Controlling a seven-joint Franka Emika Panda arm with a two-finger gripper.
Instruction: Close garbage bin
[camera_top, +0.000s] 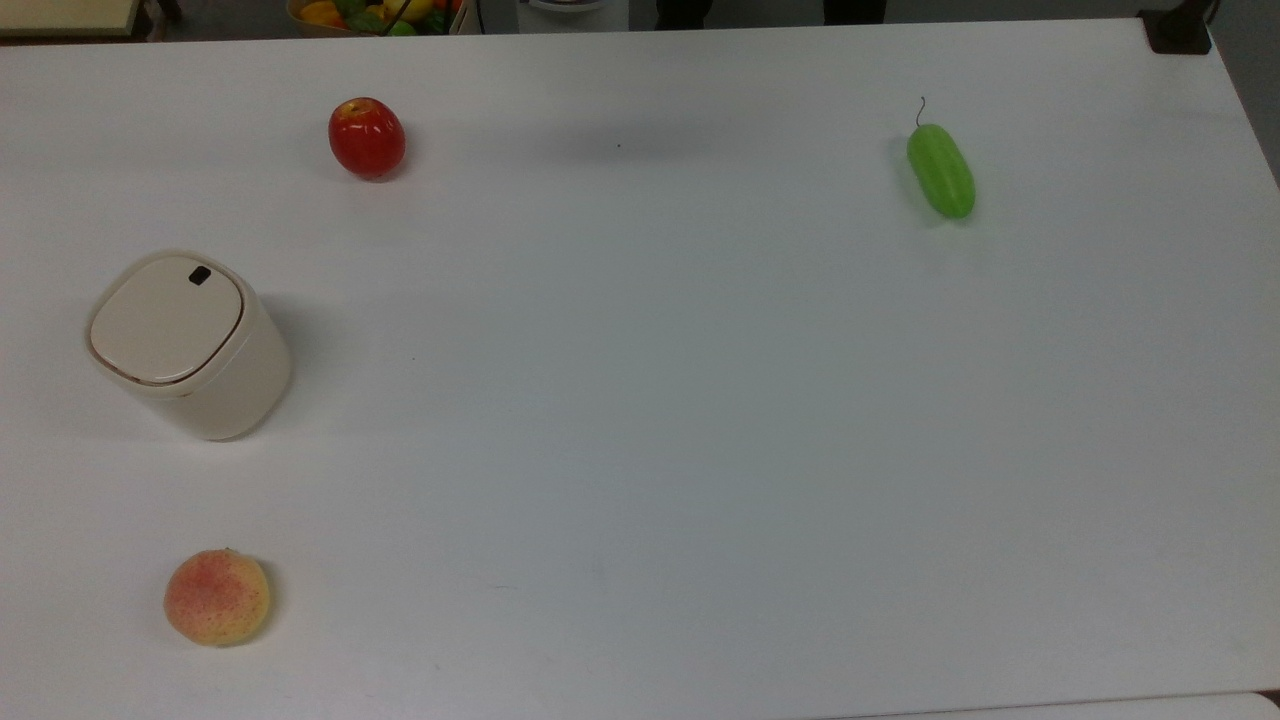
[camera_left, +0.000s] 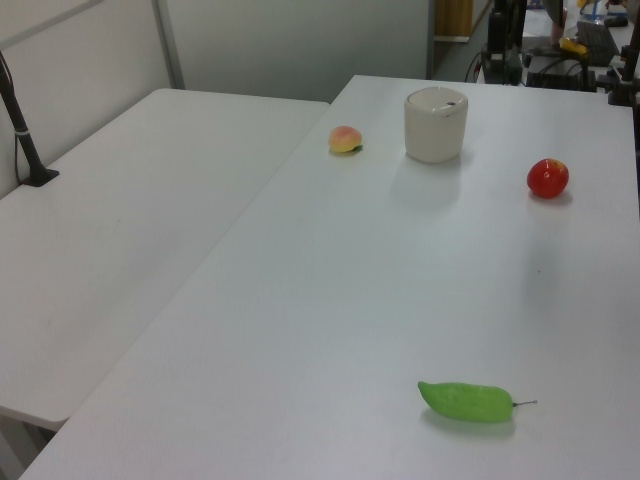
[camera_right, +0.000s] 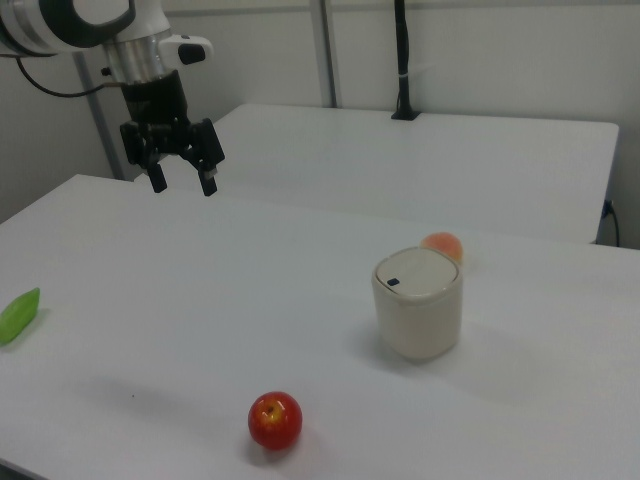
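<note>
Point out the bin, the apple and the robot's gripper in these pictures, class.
bin (camera_top: 165, 320), top view, middle of its flat lid
apple (camera_top: 367, 138), top view, middle of its red skin
gripper (camera_right: 182, 180), right view, midway between its two spread fingertips
</note>
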